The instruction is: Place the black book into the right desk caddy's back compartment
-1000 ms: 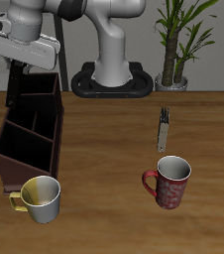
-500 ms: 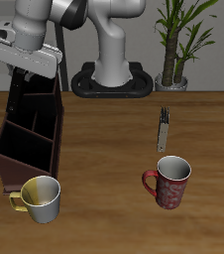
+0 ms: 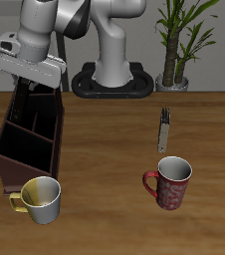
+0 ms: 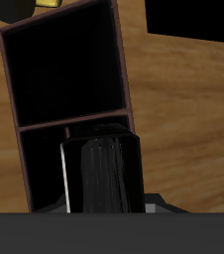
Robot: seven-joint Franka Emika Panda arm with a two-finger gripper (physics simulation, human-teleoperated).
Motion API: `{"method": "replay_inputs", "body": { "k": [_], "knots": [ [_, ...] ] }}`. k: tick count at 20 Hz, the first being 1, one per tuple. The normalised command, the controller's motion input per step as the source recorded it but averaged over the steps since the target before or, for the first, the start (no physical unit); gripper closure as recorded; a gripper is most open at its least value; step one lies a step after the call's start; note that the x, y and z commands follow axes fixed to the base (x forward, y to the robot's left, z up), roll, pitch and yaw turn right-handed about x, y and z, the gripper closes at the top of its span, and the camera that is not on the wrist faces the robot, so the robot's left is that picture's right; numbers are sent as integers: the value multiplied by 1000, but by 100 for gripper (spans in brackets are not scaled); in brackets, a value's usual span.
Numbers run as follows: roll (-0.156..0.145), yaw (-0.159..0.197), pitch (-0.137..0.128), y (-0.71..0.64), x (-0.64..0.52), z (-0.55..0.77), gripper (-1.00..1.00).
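Observation:
The right desk caddy (image 3: 25, 149) is a long dark brown wooden box near the table's side edge, and it also shows in the wrist view (image 4: 122, 91). My gripper (image 3: 31, 86) hangs just over its middle part. It is shut on the black book (image 4: 102, 177), which hangs upright below it. In the wrist view the book's lower end is over the middle part, on the near side of the straight cross divider (image 4: 69, 125). In the exterior view the book is hard to tell from the dark caddy.
A yellow-and-white mug (image 3: 41, 199) stands by the caddy's front end. A red patterned mug (image 3: 168, 183) stands slightly farther from the table's front edge. A small grey stapler-like object (image 3: 163, 128) lies farther back. A potted plant (image 3: 179, 40) stands beside the robot's base (image 3: 112, 78).
My gripper has come down with the book and shifted slightly toward the table's middle, closer over the caddy's middle part. Nothing else has moved.

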Motion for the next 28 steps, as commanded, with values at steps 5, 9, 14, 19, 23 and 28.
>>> {"method": "replay_inputs", "body": {
  "k": [5,9,14,19,23,28],
  "knots": [
    [-5,-3,28,-30,52,-211,100],
    [-24,-9,14,-48,25,-136,100],
    [-11,-25,24,-65,41,-144,100],
    [-26,-1,26,-61,60,-224,100],
    [-42,2,30,-138,91,-262,100],
    [-32,-8,40,-169,71,-341,100]
  ]
}}
